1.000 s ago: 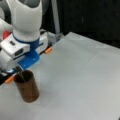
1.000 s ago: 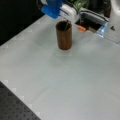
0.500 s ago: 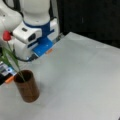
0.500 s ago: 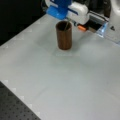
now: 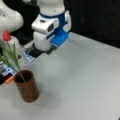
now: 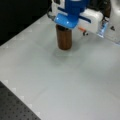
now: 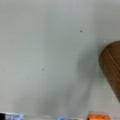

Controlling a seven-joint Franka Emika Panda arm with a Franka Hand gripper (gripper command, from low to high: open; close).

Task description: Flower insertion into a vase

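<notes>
The dark reddish-brown vase [image 5: 27,87] stands upright on the grey table at a front view's lower left. A flower with a red bud [image 5: 6,36] and green leaves [image 5: 10,56] stands in it, its stem leaning left out of the mouth. My gripper [image 5: 44,52] hangs above and to the right of the vase, apart from the flower, its dark fingers open with nothing between them. In a front view the arm's blue housing [image 6: 71,17] covers the top of the vase [image 6: 64,37], and the flower is hidden. The wrist view shows the vase's side [image 7: 112,67] at the right edge.
The arm's white base [image 5: 10,17] stands behind the vase. Small orange and blue items [image 5: 10,78] lie at the table's left edge beside it. A black perforated board [image 6: 15,110] borders the table [image 6: 75,82] at a front view's bottom left.
The gripper has risen from over the vase's mouth and drawn away from it. The flower stays standing in the vase, free of the fingers.
</notes>
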